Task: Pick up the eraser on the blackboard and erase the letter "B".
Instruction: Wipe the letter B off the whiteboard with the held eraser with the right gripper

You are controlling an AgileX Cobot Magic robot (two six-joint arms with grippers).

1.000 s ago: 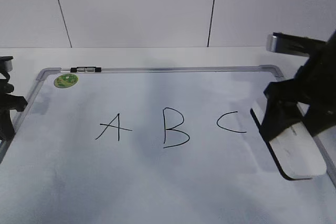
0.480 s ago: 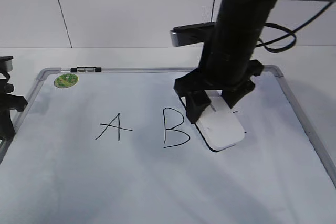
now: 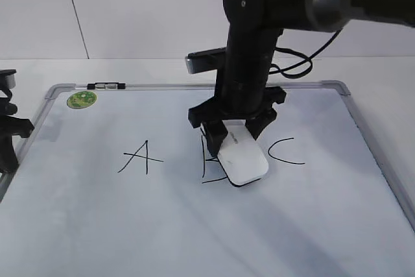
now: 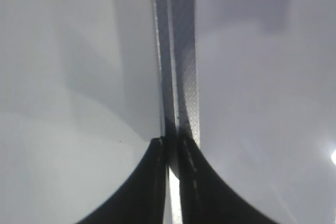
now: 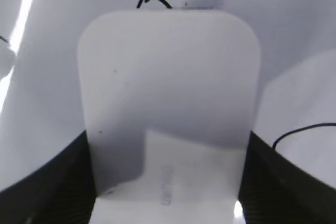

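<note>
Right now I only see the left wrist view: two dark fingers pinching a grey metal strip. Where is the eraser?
Observer: The white plastic eraser is in the right gripper, lying over the right half of the black marker letter "B".
Operator: What is my strip?
Observer: The left frame edge of the white dry-erase blackboard; the left gripper clamps it.
Operator: Other letters covered?
Observer: No. The black "A" and "C" show whole.
</note>
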